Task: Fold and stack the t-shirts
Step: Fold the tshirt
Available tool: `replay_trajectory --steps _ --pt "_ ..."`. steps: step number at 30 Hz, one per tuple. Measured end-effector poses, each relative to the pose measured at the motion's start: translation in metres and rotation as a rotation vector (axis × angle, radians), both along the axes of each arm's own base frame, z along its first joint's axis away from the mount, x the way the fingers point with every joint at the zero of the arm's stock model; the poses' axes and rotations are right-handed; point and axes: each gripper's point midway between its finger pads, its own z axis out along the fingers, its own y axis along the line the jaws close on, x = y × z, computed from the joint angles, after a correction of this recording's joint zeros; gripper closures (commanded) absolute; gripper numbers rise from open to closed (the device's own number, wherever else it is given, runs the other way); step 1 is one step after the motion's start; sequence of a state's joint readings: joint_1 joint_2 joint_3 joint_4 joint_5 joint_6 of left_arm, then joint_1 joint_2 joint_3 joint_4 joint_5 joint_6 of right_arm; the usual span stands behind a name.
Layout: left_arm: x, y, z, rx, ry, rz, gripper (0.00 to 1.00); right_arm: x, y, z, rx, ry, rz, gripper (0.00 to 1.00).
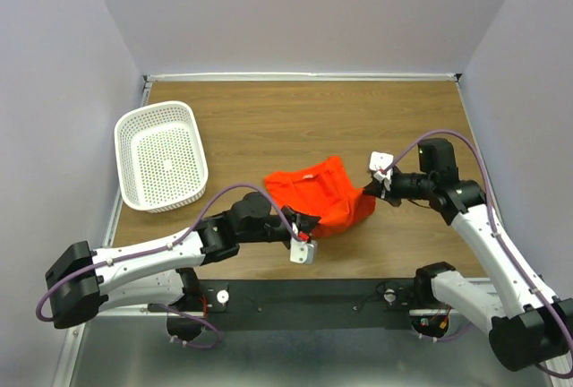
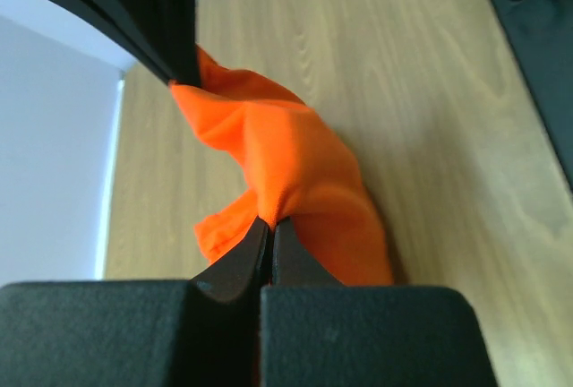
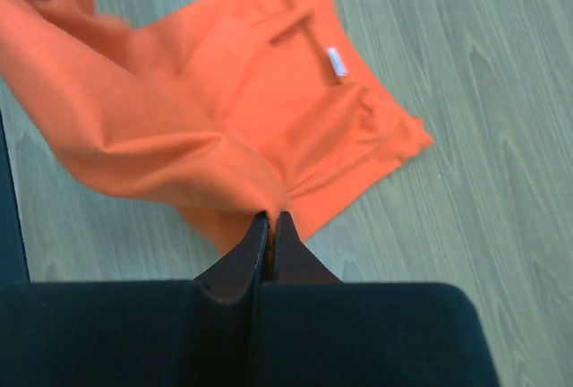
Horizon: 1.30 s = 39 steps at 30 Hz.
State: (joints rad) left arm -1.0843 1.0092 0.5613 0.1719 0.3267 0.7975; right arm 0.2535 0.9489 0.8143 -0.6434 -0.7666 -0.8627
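Garment: bright orange-red cloth t-shirt (image 1: 320, 192), likely light, limp | left pincer (image 2: 271, 223), right pincer (image 3: 271, 217): each pinched shut on its edge, shirt slung between them | best hold: edges, corners

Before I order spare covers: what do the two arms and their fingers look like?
Both the left arm and right arm have white link shells with black joints and bases. A purple cable loops along each. The fingers are matte black, tapering to narrow tips.

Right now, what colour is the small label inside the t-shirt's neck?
White: the label on the orange-red t-shirt shows best in the right wrist view.
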Motion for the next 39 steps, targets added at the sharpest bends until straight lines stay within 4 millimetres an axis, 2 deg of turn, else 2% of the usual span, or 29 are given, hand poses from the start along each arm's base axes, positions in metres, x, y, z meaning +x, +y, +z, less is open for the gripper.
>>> replay_trajectory --steps 3,9,14,17,23,25,28,33,34,39 --pt "-0.007 0.002 -0.010 0.019 0.050 0.006 1.00 -0.001 -0.002 -0.001 -0.009 0.003 -0.007 1.00" --pt "-0.010 0.008 -0.032 0.071 0.119 0.034 1.00 0.007 -0.001 -0.026 -0.045 0.107 -0.002 1.00" --pt "-0.009 0.010 -0.036 0.074 0.148 0.058 1.00 0.014 0.001 -0.041 -0.067 0.163 0.011 1.00" --pt "-0.009 0.012 -0.034 0.069 0.158 0.073 1.00 0.016 0.002 -0.039 -0.068 0.166 0.015 1.00" --pt "-0.006 0.018 -0.018 0.026 0.145 0.109 1.00 0.036 0.011 -0.019 -0.035 0.132 0.018 0.99" --pt "0.005 0.023 -0.012 0.008 0.113 0.167 1.00 0.048 0.015 -0.014 -0.018 0.136 0.006 0.99" --pt "0.030 0.033 -0.010 0.002 0.073 0.273 1.00 0.086 0.030 -0.006 0.029 0.158 -0.021 1.00" --pt "0.092 0.066 -0.032 0.064 0.059 0.493 1.00 0.146 0.057 -0.010 0.081 0.205 -0.040 1.00" --pt "0.098 0.070 -0.035 0.072 0.059 0.514 1.00 0.157 0.064 -0.013 0.089 0.217 -0.042 0.99" --pt "0.117 0.085 -0.052 0.118 0.075 0.583 1.00 0.182 0.082 -0.033 0.101 0.270 -0.048 0.99"
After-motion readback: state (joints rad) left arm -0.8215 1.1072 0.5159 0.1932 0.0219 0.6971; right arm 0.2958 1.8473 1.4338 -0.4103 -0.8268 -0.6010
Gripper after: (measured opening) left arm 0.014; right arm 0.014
